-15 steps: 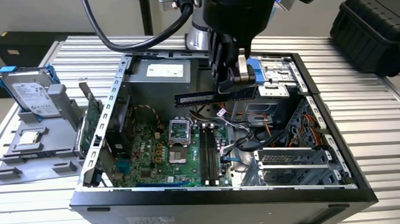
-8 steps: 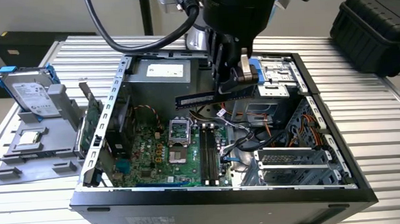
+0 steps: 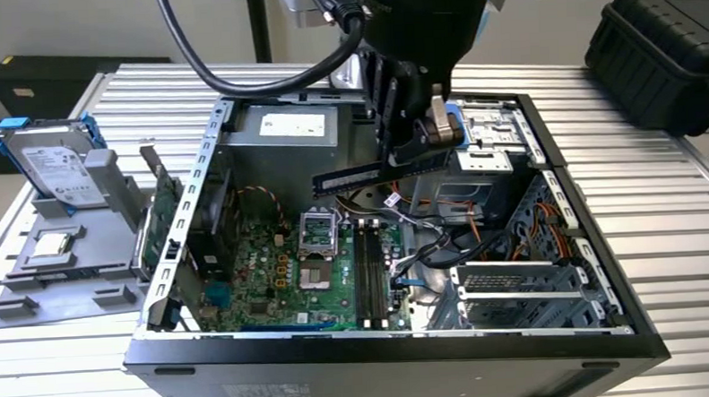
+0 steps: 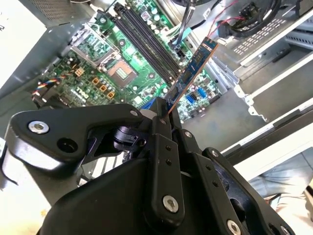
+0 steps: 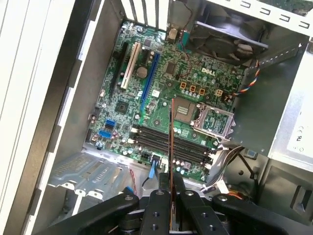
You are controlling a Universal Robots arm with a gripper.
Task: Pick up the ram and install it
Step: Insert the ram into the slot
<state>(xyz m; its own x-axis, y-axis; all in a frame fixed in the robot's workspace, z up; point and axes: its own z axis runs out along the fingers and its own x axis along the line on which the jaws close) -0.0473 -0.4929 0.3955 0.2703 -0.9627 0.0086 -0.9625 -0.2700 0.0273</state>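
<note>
Here the gripper (image 3: 416, 158) clamps the ram (image 3: 351, 178) nearly level, pointing toward the exterior view's left.

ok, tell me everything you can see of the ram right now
The ram is a long, thin, dark stick, roughly level in the exterior view and held in the air inside the open computer case. The end effector is shut on it near the middle, and both ends jut out free. The second wrist view shows a bluish board with a coppery long edge. The first wrist view shows it edge-on above the motherboard's memory slots, not seated.
</note>
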